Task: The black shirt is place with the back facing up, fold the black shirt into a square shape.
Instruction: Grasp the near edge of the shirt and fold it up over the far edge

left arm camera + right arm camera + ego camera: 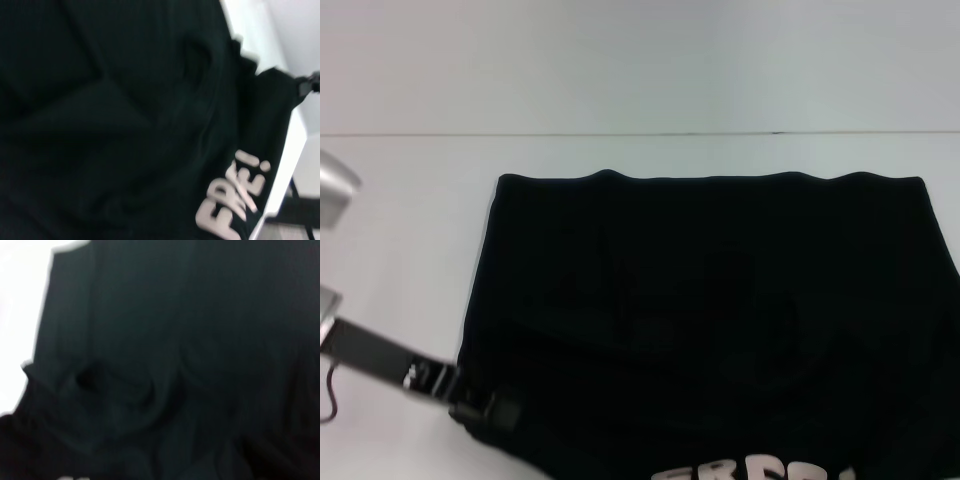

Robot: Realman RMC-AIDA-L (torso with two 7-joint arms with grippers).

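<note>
- White table [400, 250] fills the head view, meeting a pale wall [640, 60] along a thin line at the far side.
- The black shirt [710, 300] lies spread on the table, from well left of the middle across to the right edge of the view and down to the near edge.
- Its far edge runs roughly straight with small waves; the left edge slants outward toward the near side.
- Soft creases and folded layers show across the cloth.
- White blocky lettering [760, 470] sits at the near edge of the shirt, cut off by the edge of the view; the left wrist view shows it as "FREE!" [235, 200].
- The left gripper [485, 408] reaches in from the near left on a dark and silver arm, and its black tip touches the shirt's near-left corner.
- Whether its jaws are open or closed on the cloth cannot be told, since black fingers merge with black fabric.
- The right gripper does not appear in the head view; its wrist camera shows only rumpled black fabric close up, with a strip of white table at one side.
</note>
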